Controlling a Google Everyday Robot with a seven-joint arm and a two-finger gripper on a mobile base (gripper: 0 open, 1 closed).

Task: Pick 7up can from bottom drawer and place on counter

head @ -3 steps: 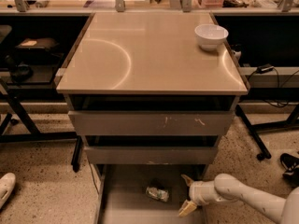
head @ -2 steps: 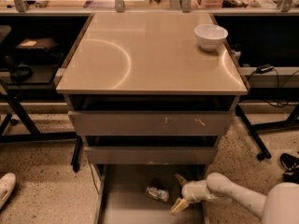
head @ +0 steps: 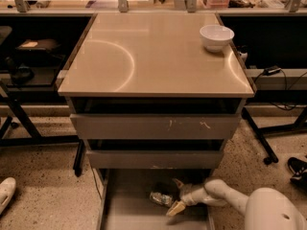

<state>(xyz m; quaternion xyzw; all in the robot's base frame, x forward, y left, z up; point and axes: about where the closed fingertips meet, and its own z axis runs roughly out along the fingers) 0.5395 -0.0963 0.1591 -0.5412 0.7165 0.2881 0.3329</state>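
The 7up can (head: 159, 198) lies on its side on the floor of the pulled-out bottom drawer (head: 125, 214), a grey tray below the cabinet. My gripper (head: 172, 197) reaches in from the lower right on a white arm and sits just right of the can. Its fingers (head: 174, 208) are spread, one behind and one in front of the can's right end. I cannot tell whether they touch it. The beige counter (head: 144, 56) tops the cabinet above.
A white bowl (head: 216, 36) stands at the counter's back right corner. Two closed grey drawer fronts (head: 153, 126) hang over the back of the open drawer. Black table legs (head: 259, 135) stand on the speckled floor on both sides.
My gripper has moved left inside the drawer, from a little right of the can to right at its right end. The can has not moved.
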